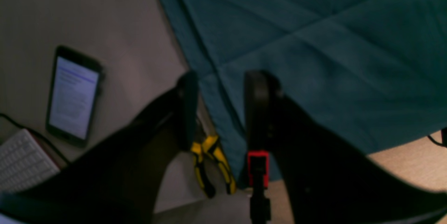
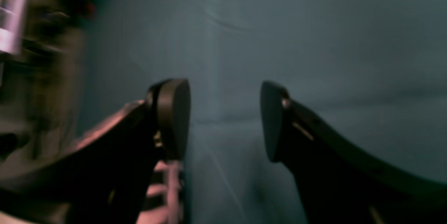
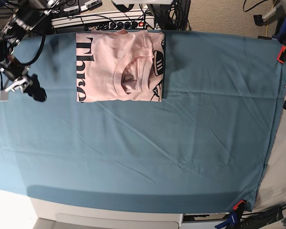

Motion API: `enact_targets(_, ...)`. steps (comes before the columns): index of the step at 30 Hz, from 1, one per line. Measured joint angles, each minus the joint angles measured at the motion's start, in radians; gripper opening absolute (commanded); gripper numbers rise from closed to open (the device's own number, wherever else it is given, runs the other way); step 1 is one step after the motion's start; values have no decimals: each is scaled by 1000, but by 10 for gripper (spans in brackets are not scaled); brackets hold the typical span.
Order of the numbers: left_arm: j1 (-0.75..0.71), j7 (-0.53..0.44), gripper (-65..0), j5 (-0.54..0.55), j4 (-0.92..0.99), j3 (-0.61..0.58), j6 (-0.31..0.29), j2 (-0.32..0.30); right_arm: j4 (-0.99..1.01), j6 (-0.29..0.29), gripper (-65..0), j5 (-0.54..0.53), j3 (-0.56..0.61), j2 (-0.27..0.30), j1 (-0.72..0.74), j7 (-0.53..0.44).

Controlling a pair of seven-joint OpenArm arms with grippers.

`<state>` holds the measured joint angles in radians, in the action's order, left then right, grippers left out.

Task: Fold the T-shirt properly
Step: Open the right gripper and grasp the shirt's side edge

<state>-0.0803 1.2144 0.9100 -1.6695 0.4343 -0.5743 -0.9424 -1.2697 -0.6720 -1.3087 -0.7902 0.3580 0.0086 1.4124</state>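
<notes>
The pale pink T-shirt (image 3: pixel 119 67) lies folded into a rectangle at the far middle-left of the teal cloth (image 3: pixel 157 143). Black lettering and the collar face up. My right gripper (image 3: pixel 33 88) hangs to the left of the T-shirt, apart from it. In the blurred right wrist view, the right gripper (image 2: pixel 223 91) is open over bare teal cloth with nothing between its fingers. My left gripper (image 1: pixel 221 80) is open and empty above the cloth's edge (image 1: pixel 209 87). The T-shirt is out of the left wrist view.
Beside the cloth's edge lie a lit phone (image 1: pixel 73 96), a white keyboard (image 1: pixel 21 161) and yellow pliers (image 1: pixel 213 164). A red clamp (image 1: pixel 258 168) grips the cloth. A power strip and cables (image 3: pixel 109 21) sit behind the T-shirt. An orange clamp (image 3: pixel 281 52) holds the far right corner.
</notes>
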Motion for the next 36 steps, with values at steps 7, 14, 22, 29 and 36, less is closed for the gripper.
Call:
enact_targets(7, 0, -3, -413, 0, 0, 0, -3, 0, 285, -21, -324, -136, 301, 87, 122, -3)
enact_targets(14, 0, -3, -413, -11, 0, 0, -3, 0, 325, -26, -324, -148, 516, 85, 174, -10)
enact_targets(22, 0, -3, -413, -12, 0, 0, -3, 0, 325, -26, -324, -152, 543, 90, 177, -14)
enact_targets(29, 0, -3, -413, -12, 0, 0, -3, 0, 320, -24, -324, -151, 543, 90, 176, -14)
enact_targets(36, 0, -3, -413, -12, 0, 0, -3, 0, 237, -13, -324, -144, 544, 85, 169, -6)
